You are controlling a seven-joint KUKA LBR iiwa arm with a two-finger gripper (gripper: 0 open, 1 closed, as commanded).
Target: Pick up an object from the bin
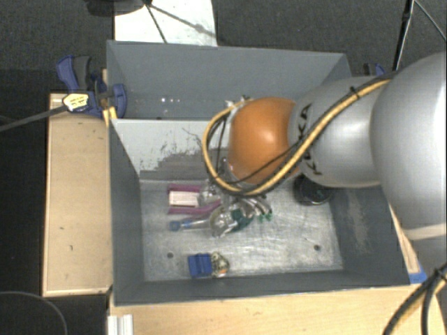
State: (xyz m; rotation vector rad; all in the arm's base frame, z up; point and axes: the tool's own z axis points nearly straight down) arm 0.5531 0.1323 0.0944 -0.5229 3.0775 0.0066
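Note:
My gripper (222, 222) hangs below the orange wrist cover, low over the middle of the bin floor. Right beside it on the left lies a slim thing with a blue and purple handle (183, 224), its end reaching under the gripper. A small white box with purple-pink ends (184, 199) sits just above that, at the gripper's upper left. A dark green piece (245, 217) lies against the gripper's right side, partly hidden by cables.
A small blue block with a pale metallic end (204, 264) lies near the bin's front wall, below the gripper. A black round thing (311, 192) sits at the right under the arm. The arm's bulk covers the bin's right half.

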